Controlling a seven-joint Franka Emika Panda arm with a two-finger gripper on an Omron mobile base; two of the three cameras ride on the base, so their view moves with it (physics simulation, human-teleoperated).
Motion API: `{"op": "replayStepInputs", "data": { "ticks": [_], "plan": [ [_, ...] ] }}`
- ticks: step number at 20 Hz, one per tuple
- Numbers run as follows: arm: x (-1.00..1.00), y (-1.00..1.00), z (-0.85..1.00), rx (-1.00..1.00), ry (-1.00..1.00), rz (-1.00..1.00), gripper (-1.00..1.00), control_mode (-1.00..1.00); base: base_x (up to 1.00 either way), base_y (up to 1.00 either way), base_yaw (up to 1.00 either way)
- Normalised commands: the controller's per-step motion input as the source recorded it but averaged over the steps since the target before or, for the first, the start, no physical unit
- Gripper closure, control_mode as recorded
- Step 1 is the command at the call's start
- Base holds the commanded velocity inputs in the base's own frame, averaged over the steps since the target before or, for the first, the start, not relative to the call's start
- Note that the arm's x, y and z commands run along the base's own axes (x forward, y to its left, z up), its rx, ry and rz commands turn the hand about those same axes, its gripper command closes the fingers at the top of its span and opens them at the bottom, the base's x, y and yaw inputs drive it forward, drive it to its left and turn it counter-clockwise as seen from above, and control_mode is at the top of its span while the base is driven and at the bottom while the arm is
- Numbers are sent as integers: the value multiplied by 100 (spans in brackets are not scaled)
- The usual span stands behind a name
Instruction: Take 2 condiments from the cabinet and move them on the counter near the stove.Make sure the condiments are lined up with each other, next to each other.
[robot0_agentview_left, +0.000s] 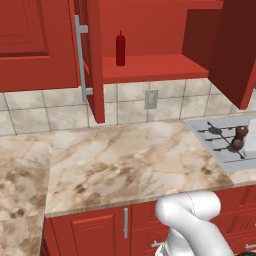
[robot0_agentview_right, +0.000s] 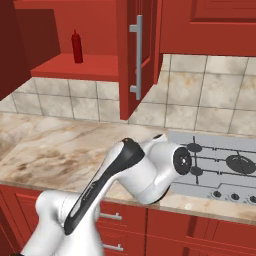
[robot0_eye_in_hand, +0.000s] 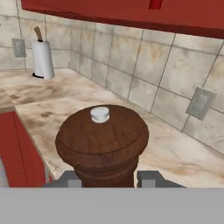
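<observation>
Hand view: brown shaker (robot0_eye_in_hand: 103, 142) sits close before the camera, knob top up, its lower body cut off by the frame bottom. The two finger tips (robot0_eye_in_hand: 70, 178) flank its body just below the head, one each side, pressed against it; gripper (robot0_eye_in_hand: 109, 180) reads as clamped on the shaker. Whether the shaker's foot touches any surface cannot be told from here.

Left base view: shaker (robot0_agentview_left: 240, 138) shows small at the right edge, over the stove (robot0_agentview_left: 220, 142), with a pale piece of the hand beside it, mostly cut off. Gripper itself too cropped to make out there. Right base view: the arm's elbow hides the near left corner of the stove (robot0_agentview_right: 220, 167); shaker not made out.

Red squeeze bottle (robot0_agentview_left: 120, 49) stands upright on the cabinet shelf (robot0_agentview_left: 150, 67), also seen from the other side (robot0_agentview_right: 76, 47). Cabinet door (robot0_agentview_left: 92, 60) hangs open, long silver bar handle (robot0_agentview_left: 80, 57) on it.

Counter (robot0_agentview_left: 125, 160) is beige marble-look with brown veins, running left of the stove. Beige tile backsplash (robot0_agentview_left: 60, 107) behind, a wall outlet (robot0_agentview_left: 150, 99) set in it. Paper towel roll (robot0_eye_in_hand: 43, 59) stands upright on the counter in a far corner, hand view. Red lower cupboards (robot0_agentview_left: 100, 230) beneath
</observation>
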Motion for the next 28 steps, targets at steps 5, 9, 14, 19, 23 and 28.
{"op": "replayStepInputs", "data": {
  "ticks": [5,9,14,19,23,28],
  "plan": [
    [37,-5,-24,16,6,22,100,-100,0,0,0],
    [36,-5,-19,27,2,11,100,-100,0,0,0],
    [27,-1,-40,15,0,9,100,-100,0,0,0],
    [16,0,-34,3,3,6,100,-100,0,0,0],
    [19,0,-28,-1,0,0,100,-100,0,0,0],
    [11,0,-23,-15,0,0,100,-100,0,0,0]
  ]
}}
